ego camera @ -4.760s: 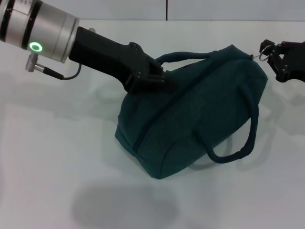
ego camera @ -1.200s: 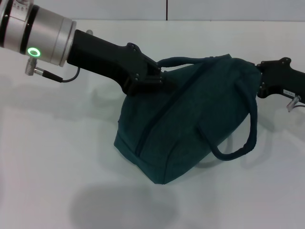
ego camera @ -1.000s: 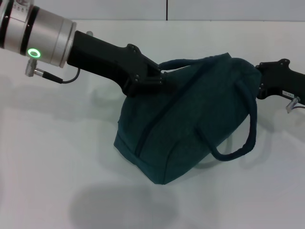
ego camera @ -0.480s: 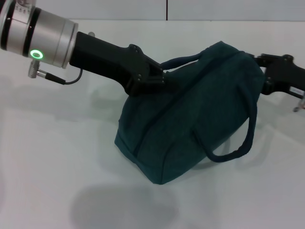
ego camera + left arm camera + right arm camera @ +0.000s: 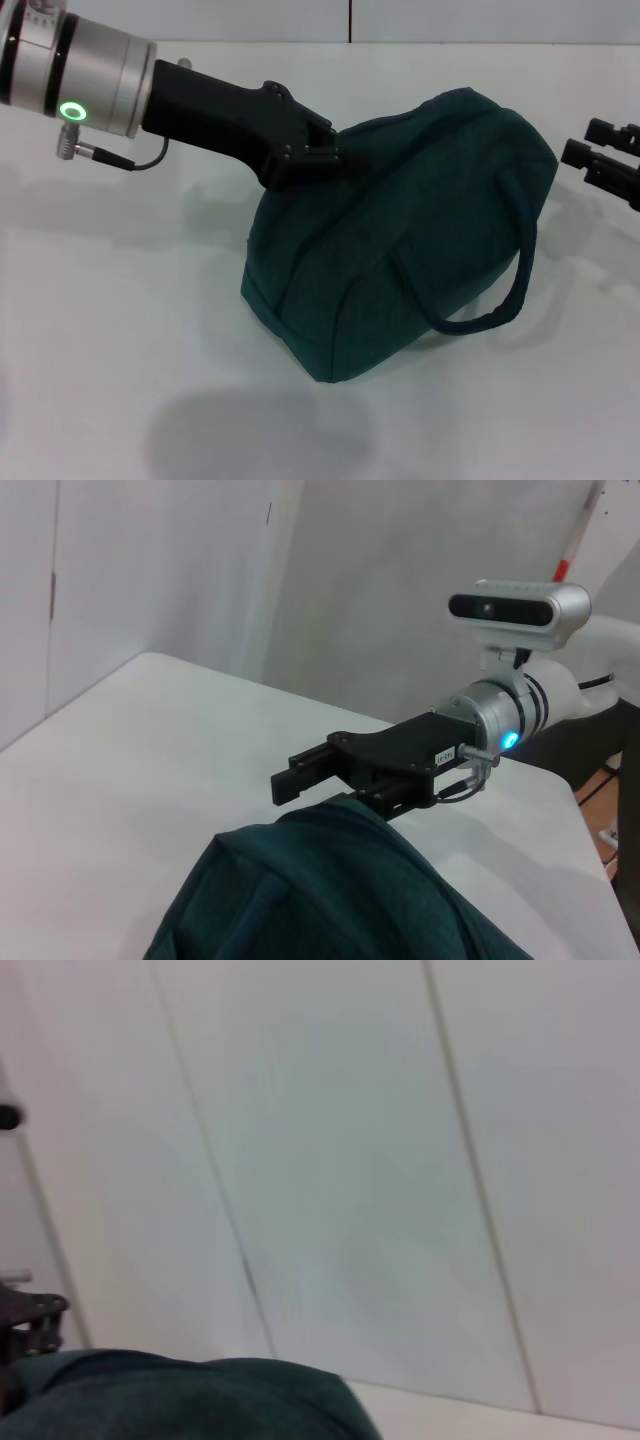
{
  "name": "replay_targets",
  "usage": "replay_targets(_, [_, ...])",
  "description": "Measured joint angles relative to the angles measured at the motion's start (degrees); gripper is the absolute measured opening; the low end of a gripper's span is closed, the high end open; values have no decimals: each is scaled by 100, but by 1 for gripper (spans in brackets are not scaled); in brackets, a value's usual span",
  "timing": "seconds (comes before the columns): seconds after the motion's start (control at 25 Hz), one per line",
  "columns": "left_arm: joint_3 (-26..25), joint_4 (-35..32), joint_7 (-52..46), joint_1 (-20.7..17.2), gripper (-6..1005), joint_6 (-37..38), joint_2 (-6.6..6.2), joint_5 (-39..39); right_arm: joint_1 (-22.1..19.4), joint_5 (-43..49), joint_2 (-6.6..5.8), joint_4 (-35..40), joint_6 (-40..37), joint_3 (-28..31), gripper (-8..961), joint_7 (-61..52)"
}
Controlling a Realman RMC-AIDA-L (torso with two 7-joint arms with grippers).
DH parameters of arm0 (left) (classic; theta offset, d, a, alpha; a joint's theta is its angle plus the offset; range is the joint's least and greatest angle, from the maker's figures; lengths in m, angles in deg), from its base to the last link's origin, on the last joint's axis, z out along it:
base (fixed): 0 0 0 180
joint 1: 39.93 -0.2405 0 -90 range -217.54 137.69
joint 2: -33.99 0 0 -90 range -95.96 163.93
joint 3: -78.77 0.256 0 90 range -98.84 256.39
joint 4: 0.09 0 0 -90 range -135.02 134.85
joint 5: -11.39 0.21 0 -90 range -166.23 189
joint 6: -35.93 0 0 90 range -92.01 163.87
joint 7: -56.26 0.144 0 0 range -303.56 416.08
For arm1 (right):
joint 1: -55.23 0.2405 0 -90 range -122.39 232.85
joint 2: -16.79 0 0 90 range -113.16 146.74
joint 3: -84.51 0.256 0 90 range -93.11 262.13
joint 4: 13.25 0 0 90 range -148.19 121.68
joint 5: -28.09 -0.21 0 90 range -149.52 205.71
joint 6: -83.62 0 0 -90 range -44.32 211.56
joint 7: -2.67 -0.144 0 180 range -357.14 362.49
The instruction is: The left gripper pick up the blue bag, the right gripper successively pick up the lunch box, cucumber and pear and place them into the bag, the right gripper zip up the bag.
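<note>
Blue bag is sitting tilted on the white worktop, zipped shut. My left gripper is clamping its jaws on the bag's upper edge. My right gripper is hovering just beside its far end, jaws open.

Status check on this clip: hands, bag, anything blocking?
Left hand shut on the blue bag's top. Right hand open, clear of the bag's right end. Bag zipped, on the table. No obstruction visible.
</note>
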Motion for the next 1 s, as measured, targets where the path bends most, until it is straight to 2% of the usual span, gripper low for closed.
replay_targets(0.08, [-8,0,28,0,75,-1,1,-1,-24,16,-9,-34,-16,81,531,-14])
replay_targets(0.36, [-17,0,-4,-29,75,-3,3,-15,-65,76,-170,-53,-331,102,545,-75])
replay_targets(0.64, [-285,-6,3,-184,110,13,67,-320,-55,83,-146,313,-996,215,559,15])
replay_targets(0.68, [-419,-24,120,-310,118,14,80,-594,-33,90,-138,388,-1145,274,561,13])
replay_targets(0.88, [-523,-12,637,-686,276,14,101,-1332,200,101,-161,728,-1919,330,571,-111])
replay_targets(1.0, [-525,2,1051,-938,349,31,177,-1612,409,210,-168,858,-2134,292,577,-346])
